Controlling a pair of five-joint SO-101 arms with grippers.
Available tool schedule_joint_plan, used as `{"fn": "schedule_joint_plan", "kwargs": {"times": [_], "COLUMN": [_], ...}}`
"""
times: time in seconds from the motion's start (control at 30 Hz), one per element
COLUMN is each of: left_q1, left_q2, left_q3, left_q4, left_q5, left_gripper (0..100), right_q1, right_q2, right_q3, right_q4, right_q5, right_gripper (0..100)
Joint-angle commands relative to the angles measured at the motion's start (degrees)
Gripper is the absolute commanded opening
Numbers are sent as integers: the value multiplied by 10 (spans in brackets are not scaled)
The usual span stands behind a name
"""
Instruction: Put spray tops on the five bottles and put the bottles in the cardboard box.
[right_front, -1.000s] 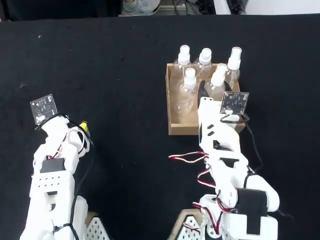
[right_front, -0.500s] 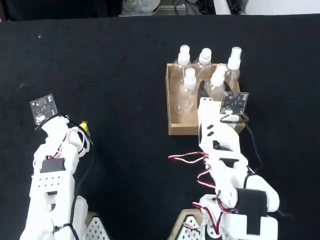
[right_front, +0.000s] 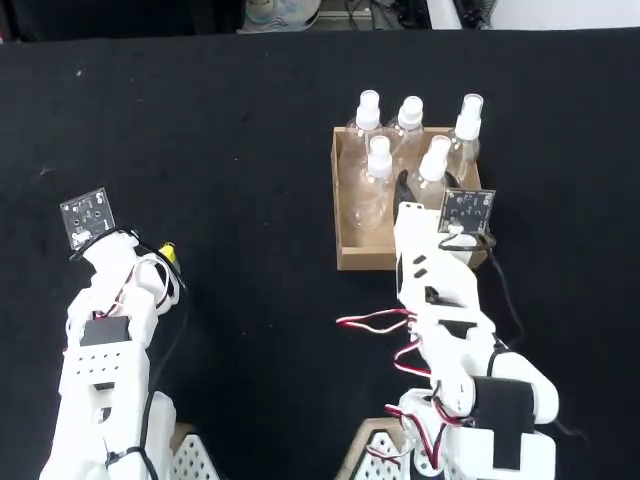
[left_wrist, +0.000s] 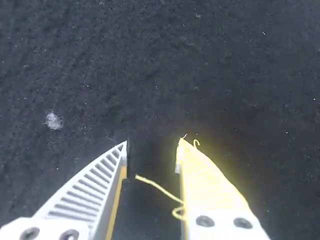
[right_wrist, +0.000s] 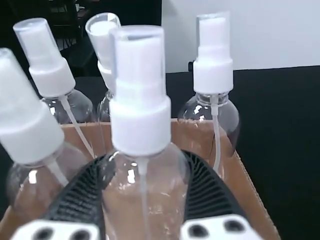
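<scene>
1. Spray bottle (right_wrist: 141, 180), already capped, stood in the right half of the cardboard box (right_front: 343, 215) among four other bottles (right_front: 380, 158).
2. My right gripper (right_wrist: 145, 160) clasped its body and had eased slightly nearer in the last second.
3. I judged only release remained. My left gripper (left_wrist: 150, 150) hung parted and empty at near left.

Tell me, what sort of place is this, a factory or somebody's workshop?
Most likely a small robotics lab or hobby workshop. Two white arms sit at a black-covered table, a cardboard box holds five spray bottles, and cables clutter the far edge.
</scene>
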Motion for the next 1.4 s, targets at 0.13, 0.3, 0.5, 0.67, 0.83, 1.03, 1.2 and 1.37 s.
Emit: {"fn": "schedule_joint_plan", "kwargs": {"times": [0.13,0.3,0.5,0.67,0.83,1.03,1.2,1.37], "left_q1": [7,7,7,7,7,7,7,7], "left_q2": [-1,-1,-1,-1,-1,-1,-1,-1], "left_q3": [-7,-7,-7,-7,-7,-7,-7,-7], "left_q4": [-8,-8,-8,-8,-8,-8,-8,-8], "left_q5": [4,4,4,4,4,4,4,4], "left_gripper": [155,155,155,155,155,155,155,155], "right_q1": [-6,-9,-10,-10,-10,-11,-10,-11], "right_q2": [2,2,2,-3,-3,1,1,-2], "right_q3": [0,0,18,26,26,22,27,36], "right_q4": [-11,-11,-11,-15,-15,-12,-11,-14], "right_q5": [2,2,2,2,1,-2,-2,-3], "right_gripper": [13,41,174,177,177,177,177,180]}}
